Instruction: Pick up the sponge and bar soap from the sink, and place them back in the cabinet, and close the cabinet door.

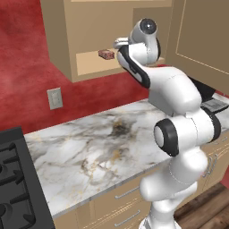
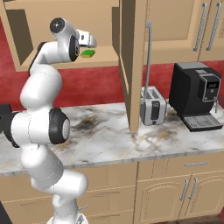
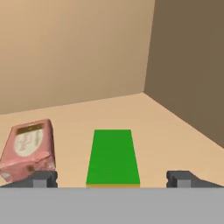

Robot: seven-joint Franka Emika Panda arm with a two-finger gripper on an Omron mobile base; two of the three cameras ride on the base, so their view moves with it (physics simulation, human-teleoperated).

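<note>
Sponge: flat on cabinet shelf, bar soap just beside it. Gripper: spread wide, grasping nothing, fingertips flanking sponge's near edge.

My arm glossy white plastic, matt tan wood cabinet around it, sponge flat matt green on its shelf, soap beside the sponge pinkish and slightly shiny, veined polished marble counter below the cabinet, door handle brushed metal

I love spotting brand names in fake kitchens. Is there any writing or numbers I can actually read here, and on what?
None can be read.
bar soap: pink wrapper with a label panel, too blurred.
coffee machine: small display, too small.
sponge: plain green, no text.
</note>
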